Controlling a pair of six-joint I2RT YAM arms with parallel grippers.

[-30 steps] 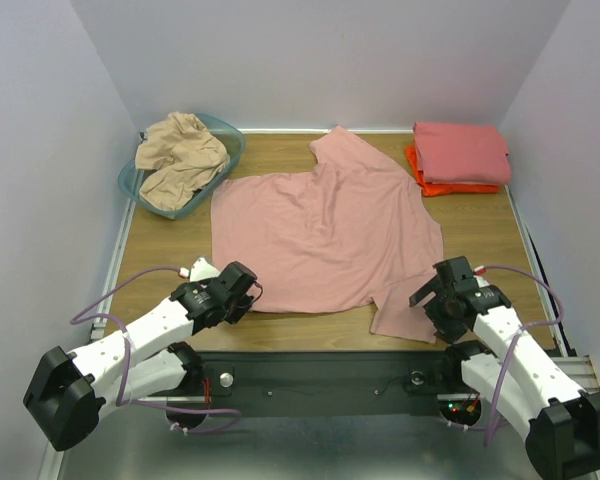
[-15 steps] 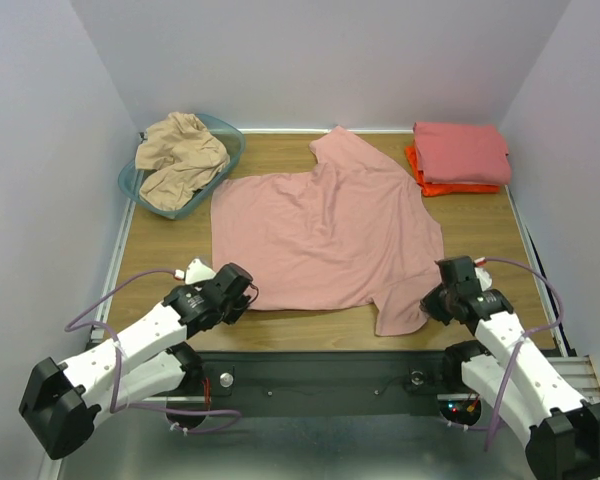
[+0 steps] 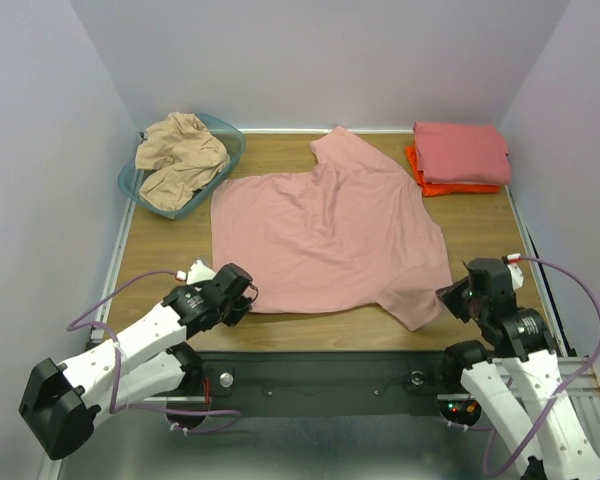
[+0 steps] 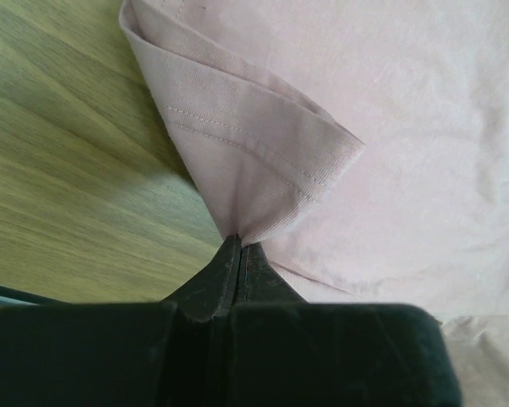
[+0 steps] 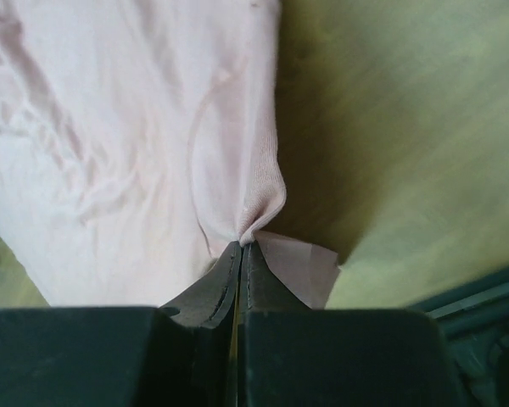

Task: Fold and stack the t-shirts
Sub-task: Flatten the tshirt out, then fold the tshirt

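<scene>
Left fingers (image 4: pixel 237 264) pinched the dusty pink t-shirt (image 3: pixel 325 235) at its 7 o'clock corner and right fingers (image 5: pixel 242 264) pinched its 5 o'clock corner. It lay flat on the bench (image 3: pixel 480 225), stretching toward 12 from both.

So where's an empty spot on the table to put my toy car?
Bare wood lies left of the pink shirt, between basket and left gripper; right of it, between the folded stack and right gripper; and a small patch at the back beside the basket. The middle is all shirt, and grippers pinch its near corners.
</scene>
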